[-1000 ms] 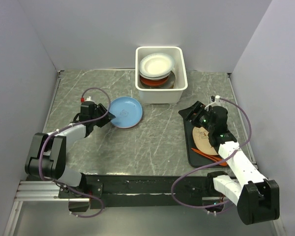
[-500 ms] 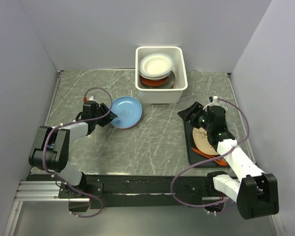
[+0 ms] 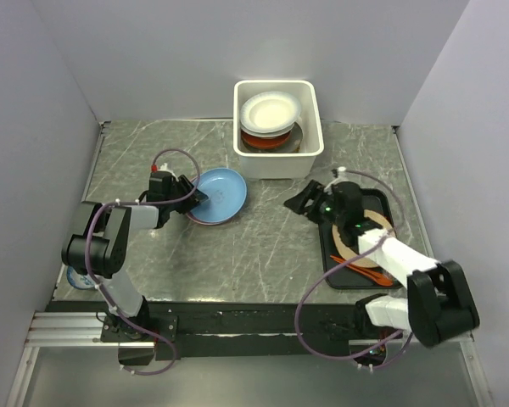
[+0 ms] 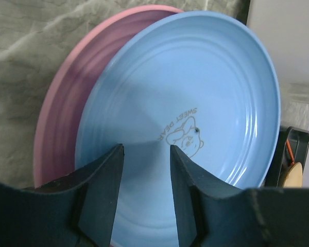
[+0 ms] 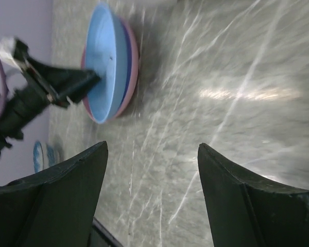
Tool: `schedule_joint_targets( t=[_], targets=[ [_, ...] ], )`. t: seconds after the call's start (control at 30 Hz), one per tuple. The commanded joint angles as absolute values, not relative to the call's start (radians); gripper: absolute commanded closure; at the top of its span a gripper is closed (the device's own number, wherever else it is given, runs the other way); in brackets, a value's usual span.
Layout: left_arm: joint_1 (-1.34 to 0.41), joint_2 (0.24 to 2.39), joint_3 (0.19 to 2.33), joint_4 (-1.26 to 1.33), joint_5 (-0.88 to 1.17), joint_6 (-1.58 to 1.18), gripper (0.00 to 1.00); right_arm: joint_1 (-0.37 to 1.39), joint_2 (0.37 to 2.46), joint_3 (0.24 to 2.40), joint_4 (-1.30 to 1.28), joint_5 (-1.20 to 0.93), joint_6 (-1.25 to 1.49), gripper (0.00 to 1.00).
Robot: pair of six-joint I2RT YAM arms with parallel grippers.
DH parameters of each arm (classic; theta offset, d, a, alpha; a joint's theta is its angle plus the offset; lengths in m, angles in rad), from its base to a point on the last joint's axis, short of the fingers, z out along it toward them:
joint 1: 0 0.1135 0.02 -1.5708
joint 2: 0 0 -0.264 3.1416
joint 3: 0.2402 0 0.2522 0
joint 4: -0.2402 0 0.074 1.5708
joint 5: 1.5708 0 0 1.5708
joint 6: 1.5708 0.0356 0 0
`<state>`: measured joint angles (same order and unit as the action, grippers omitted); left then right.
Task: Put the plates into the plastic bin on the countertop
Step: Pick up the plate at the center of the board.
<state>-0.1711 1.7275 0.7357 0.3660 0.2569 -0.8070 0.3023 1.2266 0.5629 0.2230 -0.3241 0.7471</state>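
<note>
On my left, the left gripper has crept in over the last second and now sits at the left rim of the blue plate. Its fingers are parted with nothing between them, and the plate's face shows through the gap. I cannot tell whether the tips touch the plate. The blue plate has barely moved. It lies on the countertop in front of the bin, nested on a pink plate that peeks out beneath it. Neither is gripped or lifted yet, so I judge the pick is only being lined up. The bin already holds a cream plate on top of darker ones. Further right is the bigger change: the right gripper has swung off the tray toward the middle, and its fingers are spread wide and empty over bare countertop, facing the stacked pair. That leaves the woven plate untouched on the tray, so I read this as the right arm coming across to help with the pair. The only writing I can read is "SWEET DEAR" on the blue plate, next to a small cartoon bear.
</note>
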Motion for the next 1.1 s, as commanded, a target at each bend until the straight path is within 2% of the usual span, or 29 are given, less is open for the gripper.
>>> schedule_joint_targets(
  t=[0.0,0.2,0.4,0.7,0.9,1.0,1.03,1.07],
  targets=[
    [-0.190,1.775,0.722,0.290,0.262,-0.787,0.52,0.420,1.348,0.676,0.313,-0.269,0.765,0.23],
    [-0.196,1.779,0.718,0.290,0.276,-0.779,0.52,0.502,1.618,0.808,0.369,-0.239,0.808,0.23],
    [-0.199,1.773,0.718,0.278,0.273,-0.769,0.52,0.518,1.784,0.905,0.466,-0.282,0.897,0.23],
    [-0.201,1.759,0.715,0.265,0.276,-0.761,0.53,0.546,1.850,0.974,0.474,-0.279,0.927,0.25],
    [-0.199,1.752,0.715,0.261,0.279,-0.759,0.53,0.561,1.917,1.038,0.442,-0.275,0.939,0.30],
    [-0.199,1.743,0.712,0.258,0.275,-0.755,0.52,0.569,1.945,1.063,0.434,-0.273,0.940,0.39],
    [-0.201,1.740,0.713,0.253,0.275,-0.753,0.52,0.571,1.948,1.063,0.440,-0.276,0.945,0.60],
    [-0.201,1.738,0.713,0.249,0.275,-0.750,0.52,0.572,1.953,1.063,0.443,-0.272,0.946,0.77]
  ],
)
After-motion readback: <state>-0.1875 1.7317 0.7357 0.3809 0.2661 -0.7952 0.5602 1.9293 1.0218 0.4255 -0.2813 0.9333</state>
